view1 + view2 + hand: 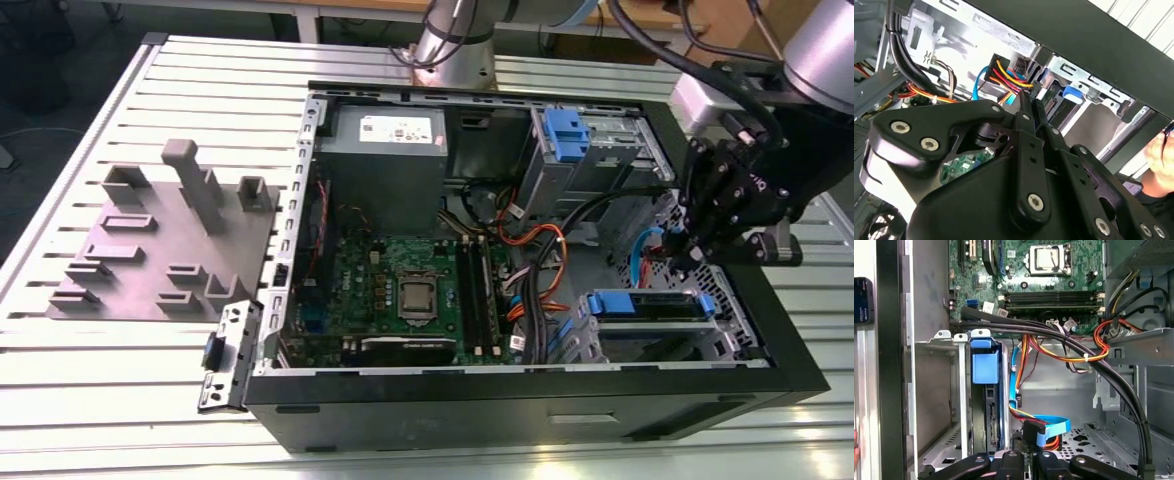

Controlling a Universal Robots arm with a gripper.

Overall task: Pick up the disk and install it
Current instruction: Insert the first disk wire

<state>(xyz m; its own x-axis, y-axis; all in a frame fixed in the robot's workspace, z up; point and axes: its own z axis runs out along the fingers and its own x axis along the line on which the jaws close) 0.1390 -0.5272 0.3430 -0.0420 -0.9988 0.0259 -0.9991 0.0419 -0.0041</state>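
Observation:
The disk (647,304), in its bright blue carrier, sits in the lower drive cage at the front corner of the open computer case, on the exterior view's right. In the first wrist view the disk (985,365) stands edge-on between the cage's metal rails. The blue tab of the disk (1074,93) shows past the fingertips in the second wrist view. My gripper (683,250) hangs inside the case just above and behind the disk, apart from it. Its black fingers (1026,125) are nearly shut, with what looks like a dark cable plug between them. The gripper (1024,462) is close to a blue data cable (1051,430).
Orange, yellow and black cables (534,250) run across the case beside the motherboard (400,290). An upper cage with a fixed blue tab (567,135) and the power supply (387,130) stand at the back. A grey fixture block (160,250) lies on the slatted table. A person's hand (1160,155) is outside the case wall.

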